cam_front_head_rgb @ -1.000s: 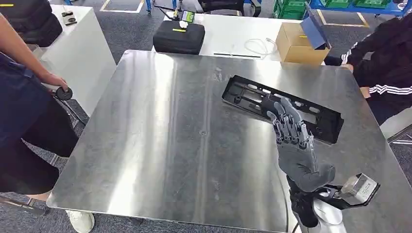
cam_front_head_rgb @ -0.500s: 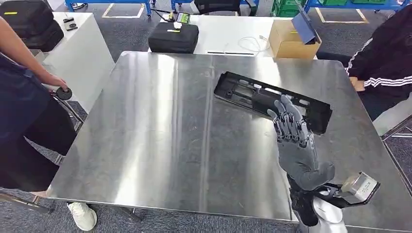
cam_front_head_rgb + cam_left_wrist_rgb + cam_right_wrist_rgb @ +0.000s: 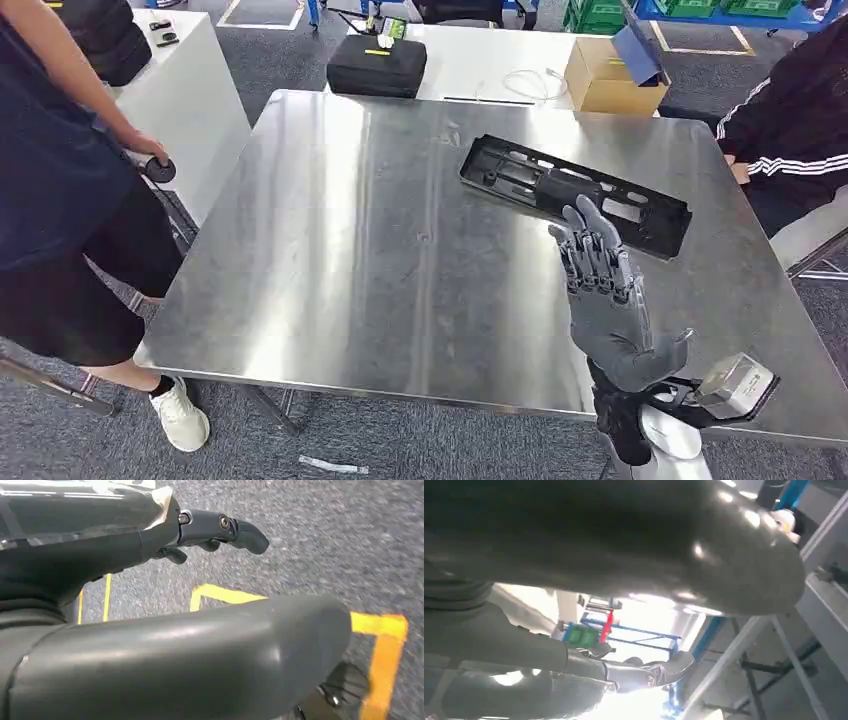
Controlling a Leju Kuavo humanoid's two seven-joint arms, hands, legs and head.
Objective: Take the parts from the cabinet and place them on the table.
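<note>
A long black plastic part (image 3: 575,195) lies flat on the far right of the steel table (image 3: 340,250). My right hand (image 3: 600,290) is raised just in front of the part, fingers straight and apart, holding nothing and not touching it. In the right wrist view the same hand (image 3: 599,545) is a dark blur with its fingers (image 3: 659,670) stretched out. My left hand (image 3: 150,650) hangs over grey carpet with yellow floor lines, its fingers (image 3: 220,527) extended and holding nothing.
A person in dark clothes stands at the table's left edge, holding a small black round object (image 3: 158,168). Another person's striped sleeve (image 3: 790,130) rests at the right edge. Behind are a black case (image 3: 378,65), a cardboard box (image 3: 610,80) and a white cabinet (image 3: 190,100).
The whole picture has shifted: my view has moved, and more floor shows before the table's near edge. The part stays where it lies and my right hand keeps its raised pose.
</note>
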